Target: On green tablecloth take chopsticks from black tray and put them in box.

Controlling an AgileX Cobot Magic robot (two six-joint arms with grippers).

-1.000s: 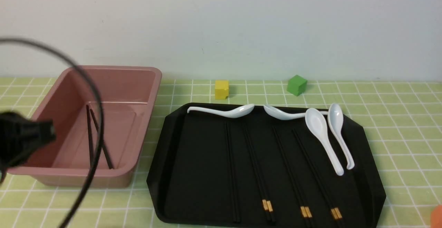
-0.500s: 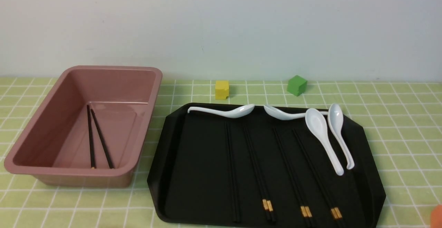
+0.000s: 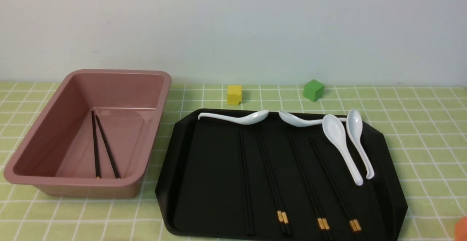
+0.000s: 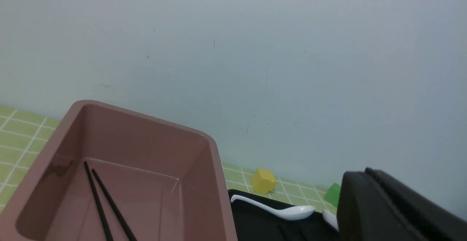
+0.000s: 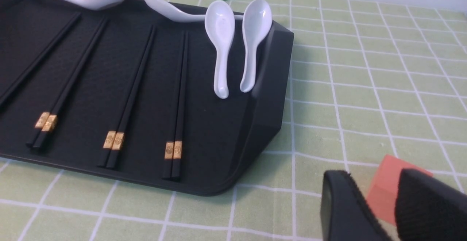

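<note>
The black tray (image 3: 171, 182) lies on the green tablecloth (image 3: 419, 124). Several pairs of black chopsticks (image 3: 273, 182) with gold bands lie lengthwise in it, also in the right wrist view (image 5: 127, 87). The pink box (image 3: 153, 98) stands left of the tray with two chopsticks (image 3: 102, 146) on its floor, also in the left wrist view (image 4: 105, 204). Neither gripper shows in the front view. Both black fingers (image 4: 368, 204) of my left gripper show, shut together, raised near the box. My right gripper (image 5: 374, 179) is open and empty, low over the cloth right of the tray's near corner.
Several white spoons (image 3: 341, 142) lie along the tray's far edge and right side. A yellow cube (image 3: 234, 94) and a green cube (image 3: 313, 90) sit behind the tray by the wall. An orange block (image 5: 383, 193) lies on the cloth just beyond my right fingers.
One second ago my left arm and its cable hung in front of the box; they have left the front view. The chopsticks in the box and tray have not moved.
</note>
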